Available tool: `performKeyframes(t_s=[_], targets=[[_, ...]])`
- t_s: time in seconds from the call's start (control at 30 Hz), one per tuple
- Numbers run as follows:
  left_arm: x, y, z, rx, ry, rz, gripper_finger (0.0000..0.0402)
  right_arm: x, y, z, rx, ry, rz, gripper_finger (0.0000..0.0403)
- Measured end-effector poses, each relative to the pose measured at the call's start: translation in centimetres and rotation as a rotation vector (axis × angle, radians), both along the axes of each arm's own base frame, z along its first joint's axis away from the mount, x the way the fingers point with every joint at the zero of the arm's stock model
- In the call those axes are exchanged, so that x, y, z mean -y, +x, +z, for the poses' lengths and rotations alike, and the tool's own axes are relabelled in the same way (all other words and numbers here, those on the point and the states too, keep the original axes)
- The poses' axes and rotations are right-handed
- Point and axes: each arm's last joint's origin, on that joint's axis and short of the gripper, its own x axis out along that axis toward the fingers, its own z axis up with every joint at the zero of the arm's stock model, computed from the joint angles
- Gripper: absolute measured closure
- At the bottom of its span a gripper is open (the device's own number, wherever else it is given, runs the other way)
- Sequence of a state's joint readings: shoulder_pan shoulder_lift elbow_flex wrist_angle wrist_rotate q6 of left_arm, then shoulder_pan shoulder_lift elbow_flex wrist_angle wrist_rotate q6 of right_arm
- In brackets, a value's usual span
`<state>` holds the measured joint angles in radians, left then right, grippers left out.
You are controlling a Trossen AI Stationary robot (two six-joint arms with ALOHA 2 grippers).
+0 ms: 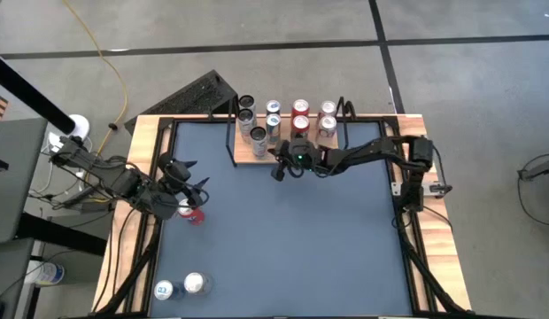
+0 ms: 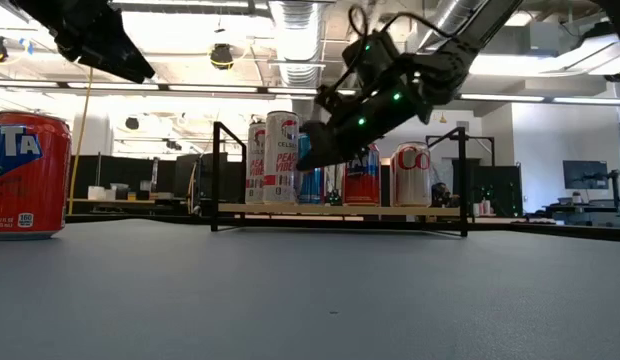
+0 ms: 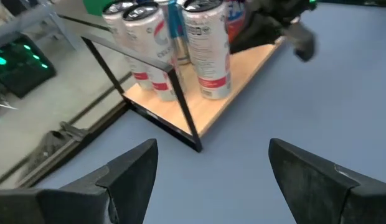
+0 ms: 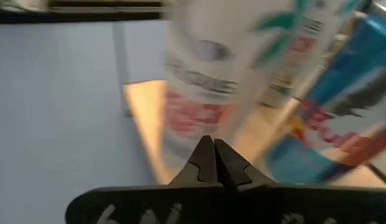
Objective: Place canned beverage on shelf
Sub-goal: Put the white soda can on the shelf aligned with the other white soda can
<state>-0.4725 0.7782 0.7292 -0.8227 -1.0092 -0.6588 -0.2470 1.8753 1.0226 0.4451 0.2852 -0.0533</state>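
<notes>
my left gripper [image 1: 188, 188] is hanging over the table's left side with its two fingers [image 3: 127, 174] spread wide apart and nothing between them. from overhead it is sitting right above the red fanta can [image 1: 194, 213], which is standing upright on the blue-grey table [image 1: 301, 248]; in the low view that can [image 2: 26, 175] is looming large at about nine o'clock, with the gripper up above it and not touching it. through the left wrist camera i am looking past the open fingers toward the shelf [image 3: 224, 93] and the white cans at its near end.

my right gripper [image 1: 281, 168] is reaching in from the right, hovering just off the front edge of the shelf [image 1: 257, 152], at roughly six o'clock from the cans grouped there. its fingers [image 4: 213, 163] are pressed tightly together, gripping nothing. in the right wrist view i am seeing a tall white can [image 4: 230, 81] and a blue can [image 4: 330, 124] close ahead of the tips.

the shelf is sitting at twelve o'clock on the table, already carrying several upright cans [image 1: 299, 115]. two more cans [image 1: 181, 285] are standing near seven o'clock, well apart from the rest.
</notes>
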Motion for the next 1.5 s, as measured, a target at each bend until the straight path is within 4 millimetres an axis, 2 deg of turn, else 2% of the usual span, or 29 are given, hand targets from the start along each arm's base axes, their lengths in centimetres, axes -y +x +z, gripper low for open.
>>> performKeyframes(t_s=[0.23,1.1,1.37,1.5], targets=[[0.1,0.1,0.0,0.003,-0.026,-0.018,0.0109,0.5,0.2,-0.9,-0.032,-0.018,-0.063,0.0403],[0.1,0.1,0.0,0.002,-0.049,-0.027,0.0109,0.1,1.1,0.6,0.095,0.027,0.008,0.0403],[0.3,0.2,-0.1,-0.007,-0.092,-0.051,0.0109,-0.1,0.9,0.0,0.001,0.031,0.022,0.0403],[0.2,0.1,-0.1,-0.004,-0.086,-0.046,0.0109,0.0,0.9,0.0,0.014,0.025,0.023,0.0403]])
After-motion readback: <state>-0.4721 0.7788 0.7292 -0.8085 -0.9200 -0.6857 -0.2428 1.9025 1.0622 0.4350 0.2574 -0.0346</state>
